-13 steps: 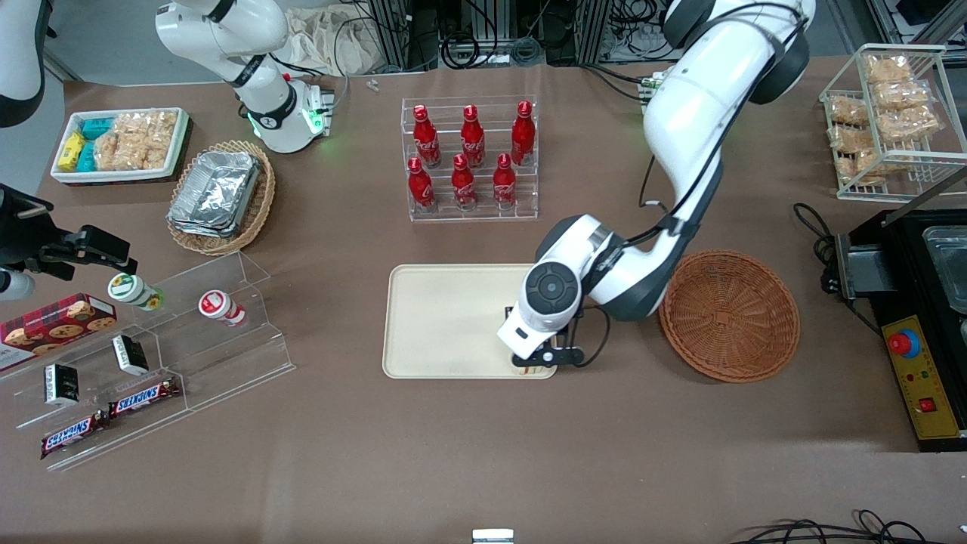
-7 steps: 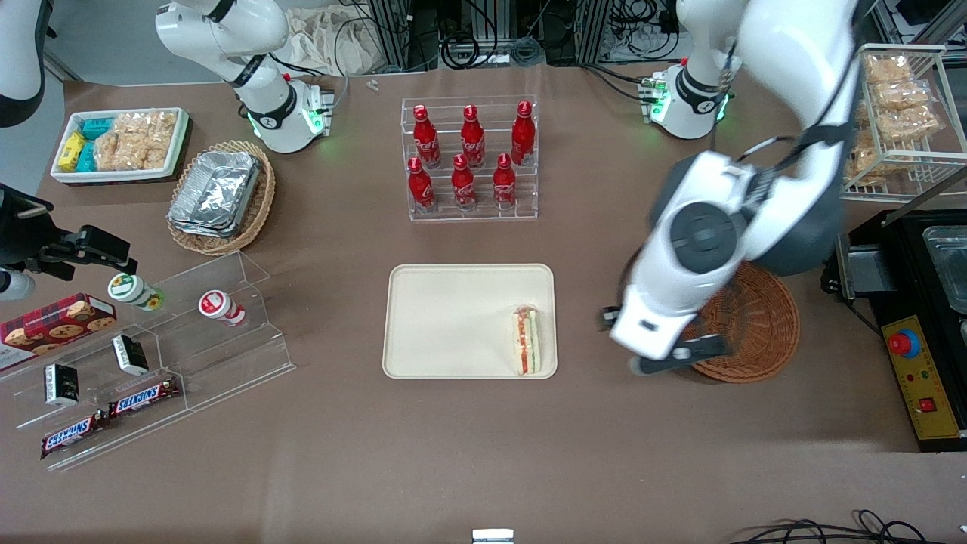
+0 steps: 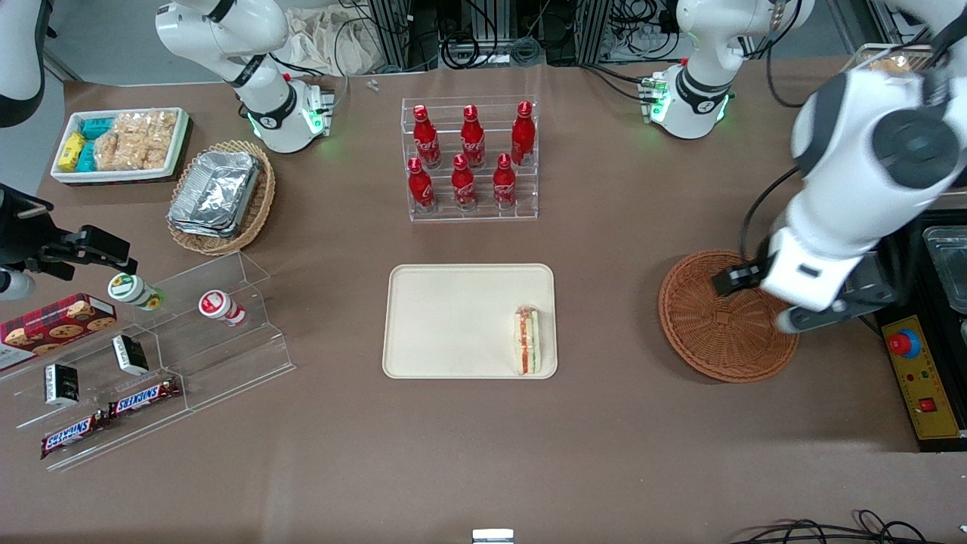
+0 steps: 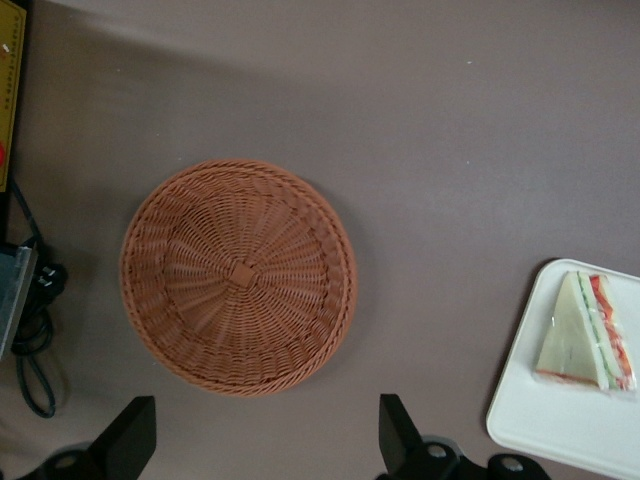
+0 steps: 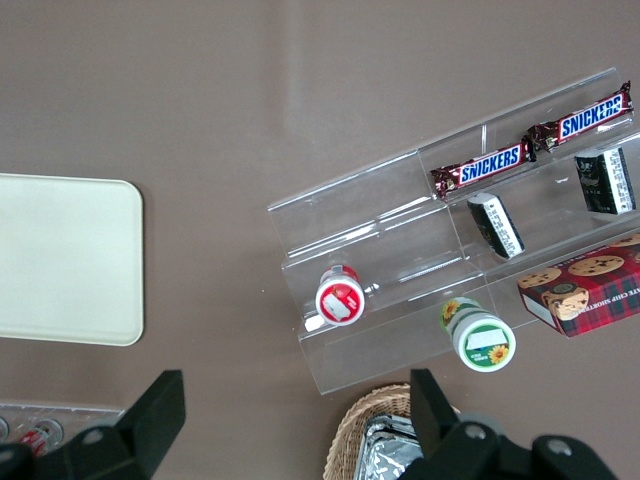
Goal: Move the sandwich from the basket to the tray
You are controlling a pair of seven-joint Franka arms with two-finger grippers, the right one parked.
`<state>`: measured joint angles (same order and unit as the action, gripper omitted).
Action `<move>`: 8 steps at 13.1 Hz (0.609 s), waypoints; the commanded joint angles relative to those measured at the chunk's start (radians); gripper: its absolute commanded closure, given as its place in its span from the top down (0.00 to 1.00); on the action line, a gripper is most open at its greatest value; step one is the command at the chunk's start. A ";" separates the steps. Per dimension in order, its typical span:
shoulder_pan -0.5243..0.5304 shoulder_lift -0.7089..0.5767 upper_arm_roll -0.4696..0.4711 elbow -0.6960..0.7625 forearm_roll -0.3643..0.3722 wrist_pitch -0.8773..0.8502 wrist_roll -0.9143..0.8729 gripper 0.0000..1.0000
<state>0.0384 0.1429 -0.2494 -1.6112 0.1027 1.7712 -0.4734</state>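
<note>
The sandwich [image 3: 526, 340] stands upright on the cream tray [image 3: 453, 325], at the tray's end nearest the basket, with its red and green filling edge showing. It also shows in the left wrist view as the sandwich [image 4: 585, 335] on the tray [image 4: 560, 435]. The round reddish-brown basket [image 3: 714, 332] stands empty beside the tray, toward the working arm's end; the basket [image 4: 238, 275] holds nothing. My gripper [image 3: 759, 301] hangs high above the basket's rim, open, with nothing between its fingers [image 4: 400, 440]. A corner of the tray [image 5: 60, 260] shows in the right wrist view.
A clear rack of red bottles [image 3: 470, 159] stands farther from the front camera than the tray. A black control box with a red button [image 3: 916, 370] sits beside the basket. A tan oval basket of foil containers [image 3: 220, 196] and an acrylic snack stand [image 3: 159, 355] are toward the parked arm's end.
My gripper let go of the sandwich on the tray, rose, and swung toward the working arm's end; it now hangs over the basket. The sandwich stays on the tray.
</note>
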 commanded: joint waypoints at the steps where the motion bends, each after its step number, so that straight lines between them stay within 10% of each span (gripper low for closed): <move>1: 0.061 -0.114 -0.007 -0.128 -0.034 0.036 0.090 1.00; 8: 0.150 -0.148 -0.002 -0.178 -0.099 0.079 0.309 1.00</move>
<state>0.1475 0.0135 -0.2468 -1.7849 0.0428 1.8411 -0.2112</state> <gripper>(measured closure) 0.000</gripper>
